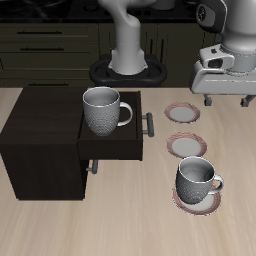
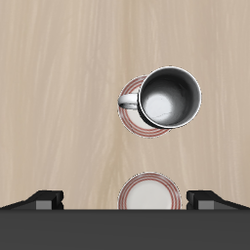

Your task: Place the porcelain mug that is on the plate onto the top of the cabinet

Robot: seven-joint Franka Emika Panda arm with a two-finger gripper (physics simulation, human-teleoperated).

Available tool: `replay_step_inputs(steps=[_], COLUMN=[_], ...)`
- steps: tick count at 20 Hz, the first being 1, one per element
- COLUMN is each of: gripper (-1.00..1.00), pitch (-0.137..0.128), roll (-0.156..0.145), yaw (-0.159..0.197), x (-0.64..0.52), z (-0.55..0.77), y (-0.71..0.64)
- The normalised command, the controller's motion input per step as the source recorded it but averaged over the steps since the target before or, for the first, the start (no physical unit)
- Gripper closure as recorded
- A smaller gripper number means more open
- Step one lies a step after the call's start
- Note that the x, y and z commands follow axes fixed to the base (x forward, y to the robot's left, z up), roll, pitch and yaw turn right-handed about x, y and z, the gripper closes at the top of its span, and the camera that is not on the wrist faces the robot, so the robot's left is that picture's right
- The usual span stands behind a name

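The mug (image 1: pixel 197 180) still sat on its plate (image 1: pixel 186 203), lower right; the gripper (image 1: pixel 228 98) hung open above, cabinet (image 1: pixel 40 140) top unreached

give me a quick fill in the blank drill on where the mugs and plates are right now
1. The porcelain mug near the table's front edge stands on a ____.
2. The other mug stands in the cabinet's open ____.
3. The number of plates with nothing on them is ____.
4. The gripper holds ____.

Missing words: plate; drawer; two; nothing
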Motion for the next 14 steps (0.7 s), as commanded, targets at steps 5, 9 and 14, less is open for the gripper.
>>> replay_step_inputs(steps=[5, 9, 14], gripper=[-1.0, -1.0, -1.0], pitch=[-0.013, -0.016, -0.023], roll=[-0.038, -0.019, -0.012], yaw=[0.004, -0.013, -0.023], x=[0.3, 0.28, 0.12], z=[0.07, 0.1, -0.02], y=[-0.27, -0.27, -0.19])
